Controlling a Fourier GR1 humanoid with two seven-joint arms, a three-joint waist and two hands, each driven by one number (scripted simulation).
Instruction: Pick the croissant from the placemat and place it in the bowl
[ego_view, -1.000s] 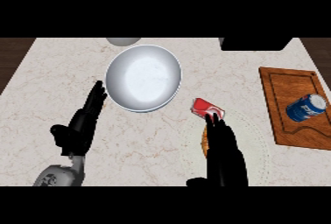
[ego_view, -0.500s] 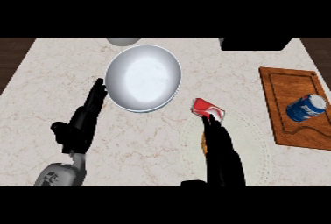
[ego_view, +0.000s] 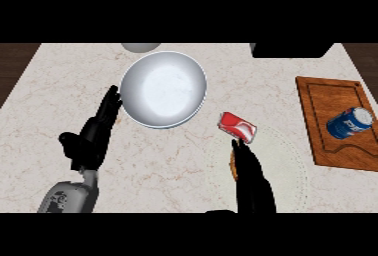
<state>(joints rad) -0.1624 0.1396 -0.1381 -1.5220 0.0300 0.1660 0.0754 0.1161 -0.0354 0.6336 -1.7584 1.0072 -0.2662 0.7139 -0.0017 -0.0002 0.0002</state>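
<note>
My right hand (ego_view: 249, 172) lies over the pale round placemat (ego_view: 284, 150), fingers straight and open, pointing up the counter. A brown sliver of the croissant (ego_view: 232, 164) shows at its left edge, on the placemat. Just beyond my fingertips lies a red and white packet (ego_view: 238, 125). The white round bowl (ego_view: 163, 89) sits apart, up-left. My left hand (ego_view: 94, 132) rests open beside the bowl.
</note>
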